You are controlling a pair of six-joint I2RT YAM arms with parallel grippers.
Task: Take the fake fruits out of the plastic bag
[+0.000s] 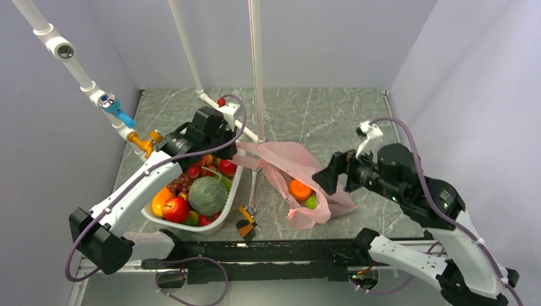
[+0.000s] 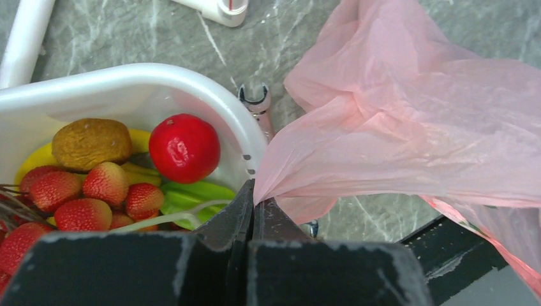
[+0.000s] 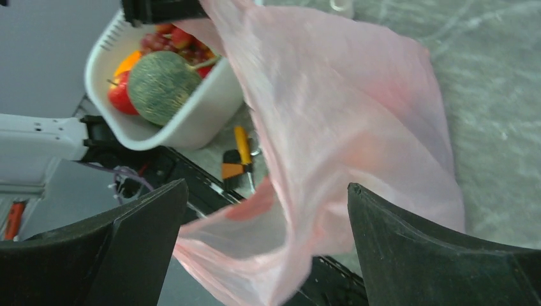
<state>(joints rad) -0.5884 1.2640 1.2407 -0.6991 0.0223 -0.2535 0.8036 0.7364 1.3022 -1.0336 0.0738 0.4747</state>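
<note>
**Left gripper** [image 2: 253, 203]: jaws pressed together on a pinched edge of the pink bag [image 2: 408, 127]. From the fingertips the film fans out ahead and to the right, pulled up off the table [image 1: 319, 111]. The white basket [image 2: 147, 73] sits under and to the left of this gripper, and the clamped edge is just beside its rim.

**Basket contents, wrist view:** a glossy red fruit [image 2: 185, 148] lies just ahead-left of the fingertips, close to the basket wall. A brown fruit [image 2: 91, 141] lies left of it, with strawberries [image 2: 105, 183] nearer the gripper. In the top view the melon [image 1: 207, 196] fills the end of the basket nearer the arm bases.

**Right gripper** [image 3: 266, 191]: fingers wide apart and gripping nothing. The bag hangs directly ahead of the gap and spans it. Whether the film touches either finger cannot be told.

**Fruits in the bag, top view:** the orange fruit [image 1: 300, 189] and the green fruit [image 1: 311, 201] sit touching each other at the bag's low end. They lie just ahead of the right gripper's fingertips and well apart from the left gripper.

**Other item:** an orange-handled tool [image 1: 247, 220] lies on the table between basket and bag, below the stretched film
</note>
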